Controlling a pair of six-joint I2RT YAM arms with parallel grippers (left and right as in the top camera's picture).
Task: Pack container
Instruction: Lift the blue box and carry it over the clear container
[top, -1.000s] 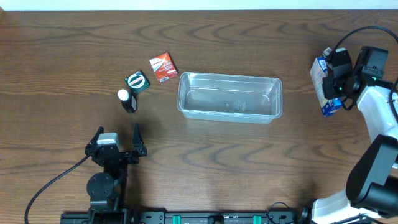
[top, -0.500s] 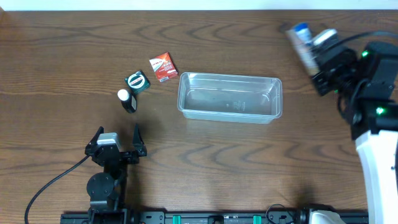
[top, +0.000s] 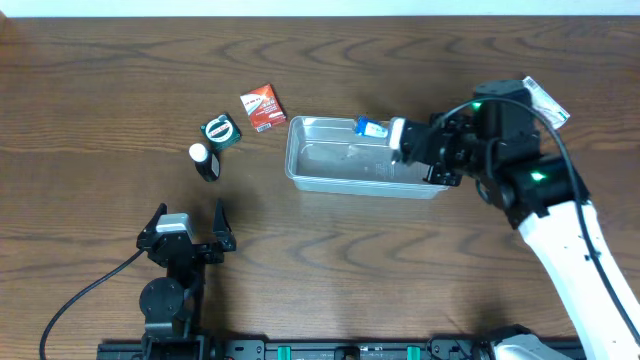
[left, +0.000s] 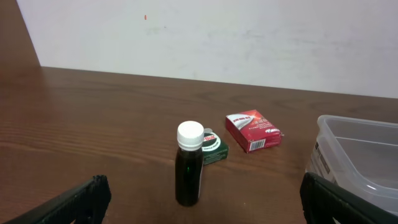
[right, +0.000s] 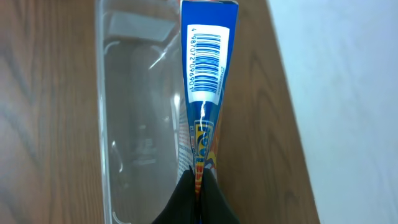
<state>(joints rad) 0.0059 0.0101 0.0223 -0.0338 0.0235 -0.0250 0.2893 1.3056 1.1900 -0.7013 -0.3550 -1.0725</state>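
The clear plastic container (top: 366, 187) lies mid-table. My right gripper (top: 404, 141) is shut on a blue packet (top: 371, 128), holding it over the container's back right part. In the right wrist view the blue packet (right: 208, 68), barcode up, stands edge-on from the shut gripper (right: 200, 182) above the container (right: 103, 124). My left gripper (top: 190, 222) rests open near the front left, holding nothing. In the left wrist view its open fingers (left: 73, 202) frame a dark bottle (left: 189, 167), with the container (left: 348, 120) at the right.
Left of the container are a dark bottle with a white cap (top: 205, 161), a green round-labelled packet (top: 220, 130) and a red packet (top: 263, 107). The left wrist view shows the green packet (left: 215, 147) and red packet (left: 252, 131) behind the bottle.
My right arm has swung from the far right edge to over the container, carrying the blue packet. The left arm has not moved.
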